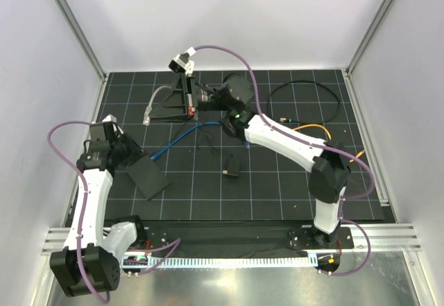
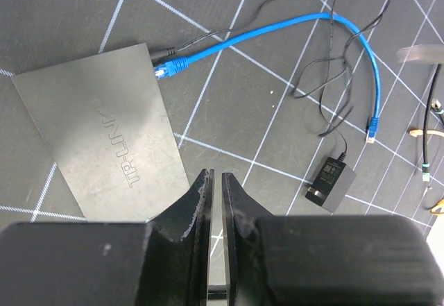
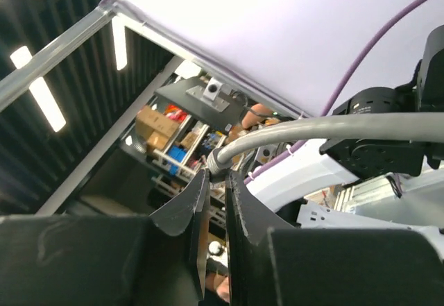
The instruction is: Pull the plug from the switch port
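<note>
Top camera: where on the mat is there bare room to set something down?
Barest: the near strip between the switch and the right arm's base, nearer than the small adapter. Crowded: the far middle, with blue cable, grey cable and right gripper.

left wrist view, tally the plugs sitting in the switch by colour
blue plug: 0
black plug: 1
total: 1, in the edge of the switch
the grey cable at the right claw is outside this view and is not counted
</note>
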You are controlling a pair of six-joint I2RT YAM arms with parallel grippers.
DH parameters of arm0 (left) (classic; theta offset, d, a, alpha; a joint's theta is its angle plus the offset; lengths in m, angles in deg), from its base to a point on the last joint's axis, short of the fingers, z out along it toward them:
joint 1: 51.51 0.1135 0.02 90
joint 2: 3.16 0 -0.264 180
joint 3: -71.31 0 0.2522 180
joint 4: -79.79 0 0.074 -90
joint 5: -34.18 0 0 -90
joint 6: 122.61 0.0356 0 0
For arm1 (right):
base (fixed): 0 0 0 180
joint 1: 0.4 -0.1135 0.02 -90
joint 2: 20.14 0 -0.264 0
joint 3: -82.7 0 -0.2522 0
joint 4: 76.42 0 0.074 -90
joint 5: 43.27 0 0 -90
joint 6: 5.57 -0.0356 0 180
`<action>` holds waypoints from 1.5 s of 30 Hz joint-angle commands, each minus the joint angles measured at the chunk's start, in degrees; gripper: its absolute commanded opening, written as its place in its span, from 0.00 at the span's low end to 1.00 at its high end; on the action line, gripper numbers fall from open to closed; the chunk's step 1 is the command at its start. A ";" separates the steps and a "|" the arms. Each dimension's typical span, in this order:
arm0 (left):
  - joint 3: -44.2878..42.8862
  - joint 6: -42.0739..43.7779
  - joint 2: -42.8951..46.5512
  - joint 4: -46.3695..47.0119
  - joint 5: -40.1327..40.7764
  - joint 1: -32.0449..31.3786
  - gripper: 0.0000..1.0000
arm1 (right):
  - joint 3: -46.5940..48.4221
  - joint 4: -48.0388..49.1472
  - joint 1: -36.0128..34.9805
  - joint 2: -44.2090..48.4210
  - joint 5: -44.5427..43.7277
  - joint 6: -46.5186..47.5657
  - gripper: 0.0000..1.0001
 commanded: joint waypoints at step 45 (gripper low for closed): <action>0.94 0.33 4.78 1.26 1.24 -1.90 0.27 | 2.64 -77.66 39.77 -9.49 -45.90 65.70 0.15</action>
